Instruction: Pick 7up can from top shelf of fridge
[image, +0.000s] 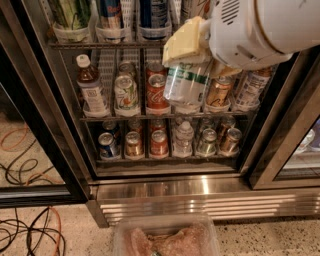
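Camera view has the 7up can at about one o'clock from the middle. It is hung in front of the fridge, just below the rail of the top shelf. The can is held at its top end, its twelve o'clock, by the gripper. The fingers are closed around that top end. The far one is partly hidden, so the hold is perhaps not even. The can is judged to be thin-walled, smooth, and maybe cold and wet, so it could slip. If full, it would be fairly heavy. It is best held firmly on its round side, but not squashed.
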